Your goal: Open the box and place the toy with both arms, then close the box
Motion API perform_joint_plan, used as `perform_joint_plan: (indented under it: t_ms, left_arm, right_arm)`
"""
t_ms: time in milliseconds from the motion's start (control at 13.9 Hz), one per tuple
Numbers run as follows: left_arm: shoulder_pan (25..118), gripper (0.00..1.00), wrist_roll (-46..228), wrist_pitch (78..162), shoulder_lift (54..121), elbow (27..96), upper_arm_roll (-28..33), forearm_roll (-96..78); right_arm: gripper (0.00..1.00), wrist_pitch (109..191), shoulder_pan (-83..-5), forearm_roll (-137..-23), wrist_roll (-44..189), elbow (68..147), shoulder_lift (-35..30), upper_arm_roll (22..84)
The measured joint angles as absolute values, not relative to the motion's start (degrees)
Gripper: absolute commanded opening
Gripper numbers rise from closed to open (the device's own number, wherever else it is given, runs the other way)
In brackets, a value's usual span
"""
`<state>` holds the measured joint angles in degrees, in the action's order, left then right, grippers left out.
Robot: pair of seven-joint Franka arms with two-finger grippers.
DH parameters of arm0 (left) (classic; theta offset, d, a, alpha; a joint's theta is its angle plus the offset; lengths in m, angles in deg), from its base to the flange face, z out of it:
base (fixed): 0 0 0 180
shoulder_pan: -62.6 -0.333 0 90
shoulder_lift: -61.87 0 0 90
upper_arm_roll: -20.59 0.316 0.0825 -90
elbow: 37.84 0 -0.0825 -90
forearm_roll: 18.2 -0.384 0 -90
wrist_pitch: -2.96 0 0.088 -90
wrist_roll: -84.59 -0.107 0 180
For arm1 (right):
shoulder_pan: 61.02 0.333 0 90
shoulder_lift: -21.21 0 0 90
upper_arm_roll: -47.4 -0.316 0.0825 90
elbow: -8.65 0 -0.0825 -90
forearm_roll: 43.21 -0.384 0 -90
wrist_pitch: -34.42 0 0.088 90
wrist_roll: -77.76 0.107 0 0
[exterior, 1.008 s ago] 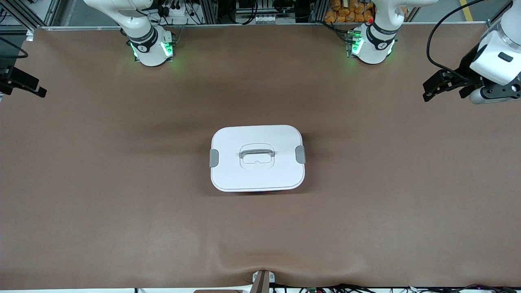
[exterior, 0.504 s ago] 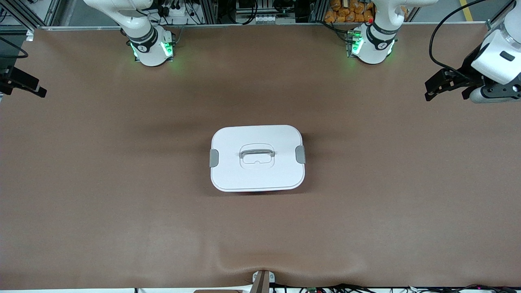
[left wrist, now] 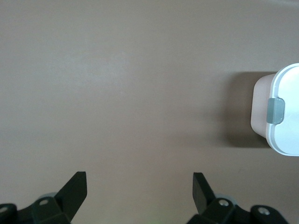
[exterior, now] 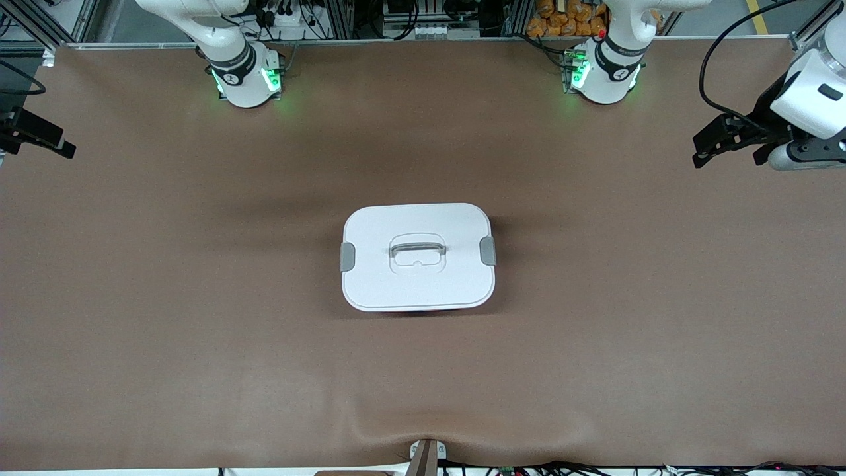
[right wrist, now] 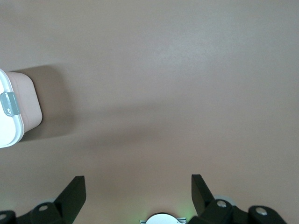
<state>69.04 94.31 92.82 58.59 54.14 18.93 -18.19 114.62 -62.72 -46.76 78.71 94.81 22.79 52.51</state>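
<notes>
We see the box [exterior: 418, 256] sitting shut in the middle of the bench [exterior: 198, 344], its white lid [exterior: 396, 284] seated and a grey side clip [exterior: 488, 250] at each short end. The left gripper [exterior: 712, 143] hangs over the left arm's end of the bench, well apart from the box, with its fingers spread and nothing between them. The right gripper [exterior: 45, 140] is at the right arm's end, likewise spread and empty.

To open the box well, we judge each arm should come in level toward its own clip and release both together, so the box does not slide or tip.

The front view shows the recessed grey handle [exterior: 416, 250] and both clips at once. The left wrist view adds the box's translucent pink wall under one clip; the right wrist view shows the same at the other end. We see no toy in any view.
</notes>
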Motion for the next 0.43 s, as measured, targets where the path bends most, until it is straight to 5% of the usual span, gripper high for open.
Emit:
perform_joint_plan:
  t_ms: [432]
  left_arm:
    - [69.0,1.0,94.3,92.8,59.0,53.8,18.9,-18.2]
  right_arm:
    - [1.0,114.6,-62.7,-46.8,78.7,94.8,22.8,52.5]
